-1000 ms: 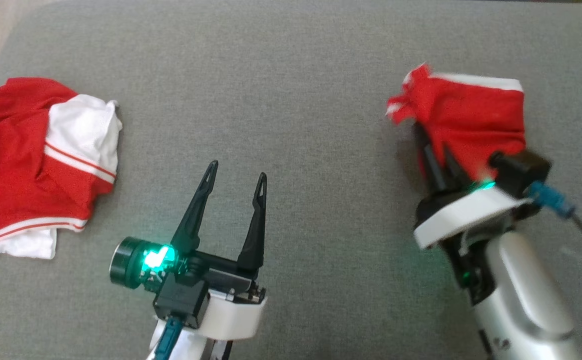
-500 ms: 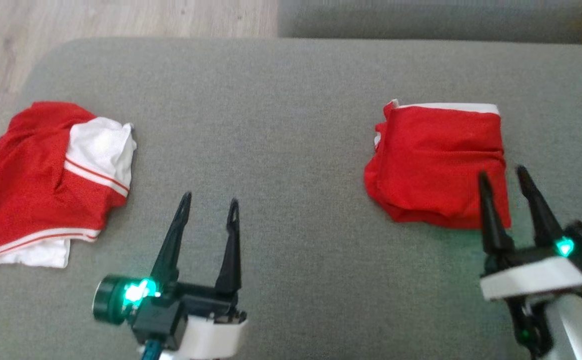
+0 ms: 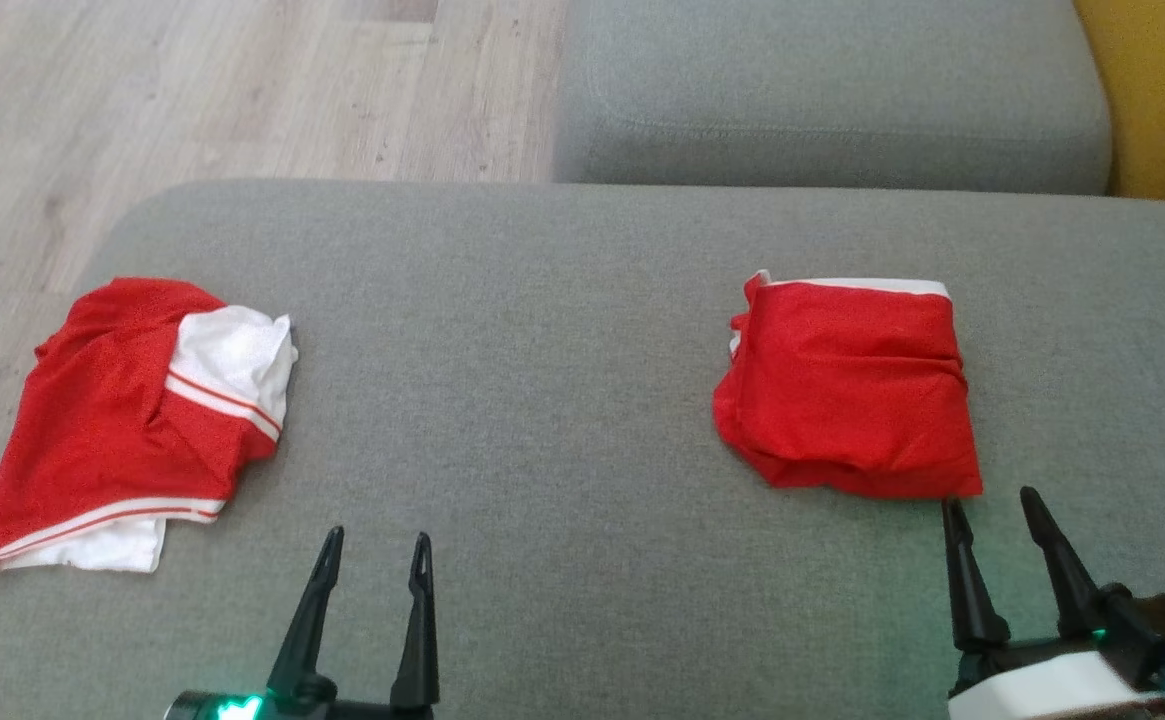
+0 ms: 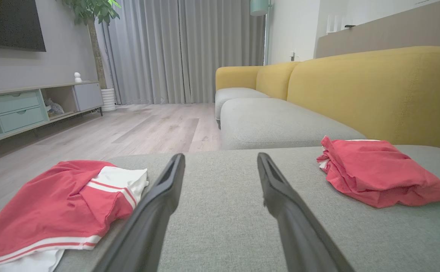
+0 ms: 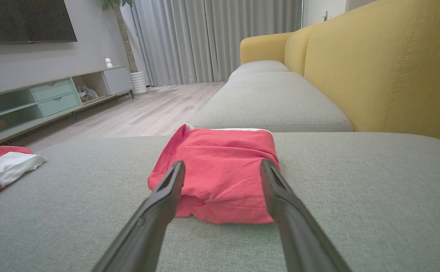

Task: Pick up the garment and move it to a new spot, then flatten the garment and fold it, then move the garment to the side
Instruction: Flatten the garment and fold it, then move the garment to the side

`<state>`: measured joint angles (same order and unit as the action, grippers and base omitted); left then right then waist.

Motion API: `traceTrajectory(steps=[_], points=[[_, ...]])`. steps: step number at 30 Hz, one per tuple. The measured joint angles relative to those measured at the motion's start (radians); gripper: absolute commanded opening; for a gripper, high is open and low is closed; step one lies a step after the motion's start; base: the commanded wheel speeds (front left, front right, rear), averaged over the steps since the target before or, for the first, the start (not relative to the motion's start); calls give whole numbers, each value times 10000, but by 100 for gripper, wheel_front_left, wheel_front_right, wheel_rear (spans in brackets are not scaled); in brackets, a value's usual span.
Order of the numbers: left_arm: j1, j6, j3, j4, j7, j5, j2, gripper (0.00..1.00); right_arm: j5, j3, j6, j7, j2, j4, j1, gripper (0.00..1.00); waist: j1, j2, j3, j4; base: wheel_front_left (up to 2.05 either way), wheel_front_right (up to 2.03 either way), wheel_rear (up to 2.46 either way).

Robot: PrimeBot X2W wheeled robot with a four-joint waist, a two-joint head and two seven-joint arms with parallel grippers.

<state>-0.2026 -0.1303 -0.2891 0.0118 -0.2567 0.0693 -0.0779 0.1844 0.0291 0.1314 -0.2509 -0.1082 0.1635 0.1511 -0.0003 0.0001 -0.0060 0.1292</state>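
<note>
Lying folded, garment (image 3: 847,390) sits before parted right fingers (image 3: 964,580).

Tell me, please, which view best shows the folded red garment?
Head view: it looks down on the whole folded red garment. Right wrist view sees it low, partly behind its fingers; left wrist view sees it sidelong.

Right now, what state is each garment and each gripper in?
folded red garment: folded, lying on the grey cushion, not gripped.
red-and-white garment: rumpled, not folded, lying on the cushion.
left gripper: open, empty.
right gripper: open, empty, just short of the folded garment.
</note>
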Motion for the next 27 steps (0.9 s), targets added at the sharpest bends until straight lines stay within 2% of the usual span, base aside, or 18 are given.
traceTrajectory(steps=[10,27], points=[[-25,86,196,-146,0,-176,44,100,-98,-10,0,0,320,132,38,100,3,0,-198,-133,0,0,0],[-92,165,343,-337,0,-157,117,100,-539,261,0,0,318,357,39,100,3,0,-302,-262,0,0,0]])
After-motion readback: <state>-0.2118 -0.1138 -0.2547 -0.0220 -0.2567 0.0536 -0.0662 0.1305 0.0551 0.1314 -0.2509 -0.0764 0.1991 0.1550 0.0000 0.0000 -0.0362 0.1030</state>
